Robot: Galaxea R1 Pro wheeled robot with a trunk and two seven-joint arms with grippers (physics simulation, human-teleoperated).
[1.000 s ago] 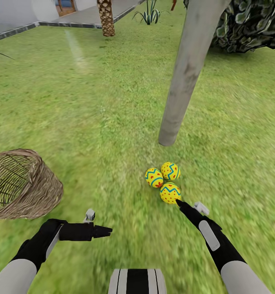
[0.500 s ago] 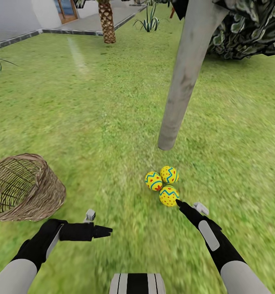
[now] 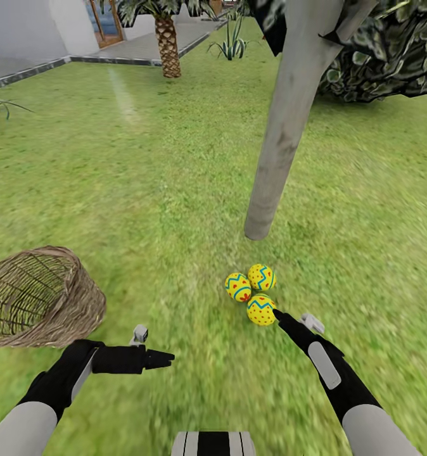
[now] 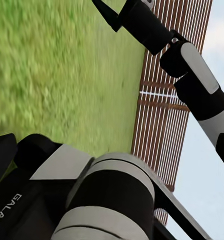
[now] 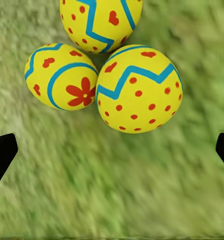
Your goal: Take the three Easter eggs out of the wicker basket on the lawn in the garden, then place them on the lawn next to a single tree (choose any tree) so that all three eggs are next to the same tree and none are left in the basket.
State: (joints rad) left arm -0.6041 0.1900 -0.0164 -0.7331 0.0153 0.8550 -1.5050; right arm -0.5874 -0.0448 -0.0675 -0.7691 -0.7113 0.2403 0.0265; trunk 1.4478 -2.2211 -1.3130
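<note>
Beside the tree (image 3: 283, 126) trunk on the lawn (image 3: 144, 177): three Easter eggs (image 3: 251, 291) bunched together, one wicker basket (image 3: 39, 297) well apart, looks empty.
Head view: right gripper (image 3: 278, 313) tip seems to touch the nearest egg, but is clear of it; left gripper (image 3: 166, 358) is open, holding nothing. Right wrist view: fingertips (image 5: 2, 152) spread wide, empty, all three eggs touching.

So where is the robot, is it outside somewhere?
Yes, it looks like a garden. There is green grass all around, a tree with three painted eggs by its trunk, a palm farther off, and a wooden fence.
</note>
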